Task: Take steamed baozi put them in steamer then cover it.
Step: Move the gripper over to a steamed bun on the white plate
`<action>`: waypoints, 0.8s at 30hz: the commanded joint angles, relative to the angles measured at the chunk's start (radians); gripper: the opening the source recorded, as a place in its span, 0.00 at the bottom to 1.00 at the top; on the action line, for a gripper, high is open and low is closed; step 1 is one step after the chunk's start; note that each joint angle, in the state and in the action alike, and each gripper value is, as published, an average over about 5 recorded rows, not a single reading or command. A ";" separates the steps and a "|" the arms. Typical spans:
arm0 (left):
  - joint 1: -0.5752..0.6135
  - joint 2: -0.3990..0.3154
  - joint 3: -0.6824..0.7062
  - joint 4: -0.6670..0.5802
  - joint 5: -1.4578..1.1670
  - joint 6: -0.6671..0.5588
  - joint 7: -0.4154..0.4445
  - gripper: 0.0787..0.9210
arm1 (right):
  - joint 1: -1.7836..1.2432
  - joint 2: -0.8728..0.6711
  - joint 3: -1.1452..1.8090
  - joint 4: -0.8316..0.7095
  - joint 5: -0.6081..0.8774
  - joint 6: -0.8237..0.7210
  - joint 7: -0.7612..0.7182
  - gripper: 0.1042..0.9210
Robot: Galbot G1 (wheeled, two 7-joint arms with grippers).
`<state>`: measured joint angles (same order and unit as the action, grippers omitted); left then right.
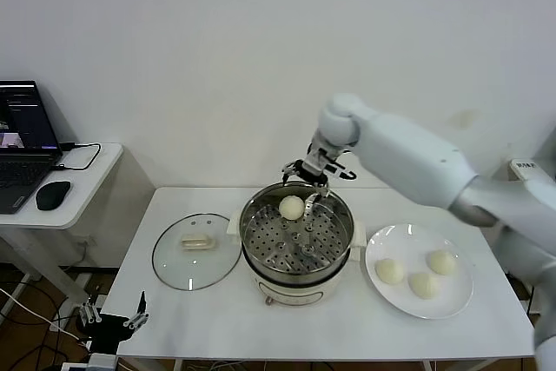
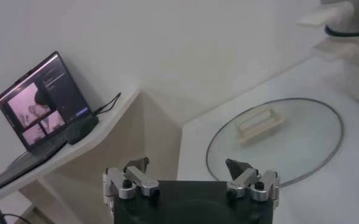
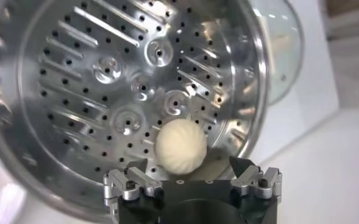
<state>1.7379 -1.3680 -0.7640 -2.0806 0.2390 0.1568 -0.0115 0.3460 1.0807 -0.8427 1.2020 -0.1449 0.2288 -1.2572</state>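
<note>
The steel steamer point(image 1: 295, 265) stands mid-table with one baozi point(image 1: 292, 207) lying on its perforated tray point(image 3: 106, 91) near the back wall. My right gripper point(image 1: 311, 182) hovers just over that bun, open, jaws apart on either side of the baozi point(image 3: 180, 146) and not touching it. In its own wrist view the right gripper point(image 3: 188, 162) holds nothing. Three more baozi point(image 1: 389, 271) point(image 1: 423, 284) point(image 1: 442, 261) rest on a white plate point(image 1: 408, 241) to the right. The glass cover point(image 1: 187, 268) lies flat left of the steamer. My left gripper point(image 1: 113, 317) hangs open, low beside the table's left front corner.
A side desk at the left carries a laptop point(image 1: 22, 141) and a mouse point(image 1: 52, 195). The left wrist view shows the left gripper point(image 2: 188, 164), the cover point(image 2: 301, 140) with its cream handle point(image 2: 261, 123), and the laptop point(image 2: 42, 100).
</note>
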 commanded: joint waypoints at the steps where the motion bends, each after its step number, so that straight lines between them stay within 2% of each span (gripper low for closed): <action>1: 0.006 0.005 0.016 -0.027 -0.028 0.016 0.007 0.88 | 0.076 -0.343 -0.006 0.261 0.354 -0.584 -0.023 0.88; 5: 0.013 0.009 0.021 -0.038 -0.030 0.017 0.008 0.88 | 0.068 -0.438 0.009 0.287 0.341 -0.658 -0.061 0.88; 13: 0.021 0.011 0.026 -0.048 -0.031 0.018 0.008 0.88 | -0.063 -0.585 0.083 0.352 0.170 -0.686 -0.121 0.88; 24: 0.043 0.006 0.034 -0.050 -0.020 0.018 0.005 0.88 | -0.382 -0.595 0.270 0.324 0.035 -0.635 -0.104 0.88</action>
<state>1.7751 -1.3569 -0.7324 -2.1336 0.2192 0.1725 -0.0057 0.2214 0.5740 -0.7136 1.5006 -0.0104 -0.3711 -1.3464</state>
